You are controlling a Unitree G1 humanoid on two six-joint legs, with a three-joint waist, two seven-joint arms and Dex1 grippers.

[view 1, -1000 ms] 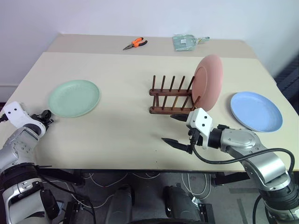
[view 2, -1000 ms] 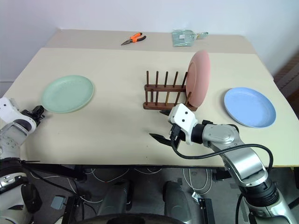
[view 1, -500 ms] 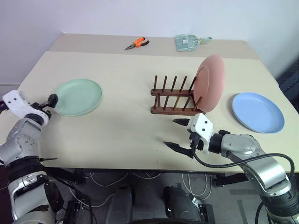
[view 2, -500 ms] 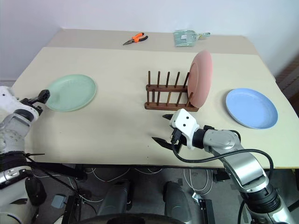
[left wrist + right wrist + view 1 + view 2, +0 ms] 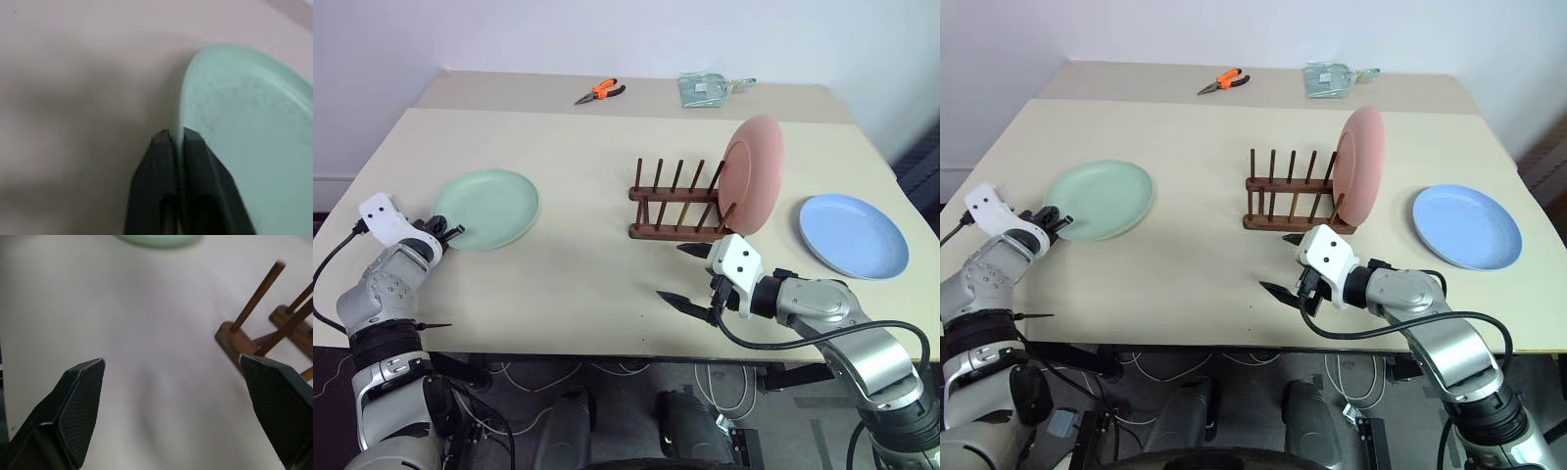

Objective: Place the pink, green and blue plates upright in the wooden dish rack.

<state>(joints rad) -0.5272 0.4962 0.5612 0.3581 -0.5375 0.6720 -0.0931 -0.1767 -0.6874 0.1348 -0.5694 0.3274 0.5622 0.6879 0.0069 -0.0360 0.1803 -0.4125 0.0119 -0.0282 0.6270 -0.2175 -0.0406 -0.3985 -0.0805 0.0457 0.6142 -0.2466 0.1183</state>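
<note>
Tabletop (image 5: 558,264) of pale beige laminate spreads in front of me, and a second table (image 5: 636,93) of the same colour butts against its far edge, under a plain white wall.

At the far left, my left claw (image 5: 450,233) sits at the near-left rim of the green plate (image 5: 489,208). In my left wrist view the two black fingers (image 5: 159,181) are clenched on that rim, one finger on each side of the plate's edge. The plate lies flat on the table, well apart from the rack.

On the far table lie orange-handled pliers (image 5: 599,92), and to their right a clear plastic bag (image 5: 705,88) with something greenish inside.

Near the middle of my table stands the wooden dish rack (image 5: 677,206), dark brown, its thin pegs upright in two rows. The pink plate (image 5: 752,174) stands on edge in the rack's right end, leaning slightly. The slots to its left are free.

My right claw (image 5: 690,274) hovers just in front of the rack, above bare table, its fingers spread wide and holding nothing. My right wrist view shows the near-left corner of the rack's base just beyond the right-hand fingertip.

Farthest right, the blue plate (image 5: 853,235) lies flat on the table, near the rack and apart from the pink plate.
</note>
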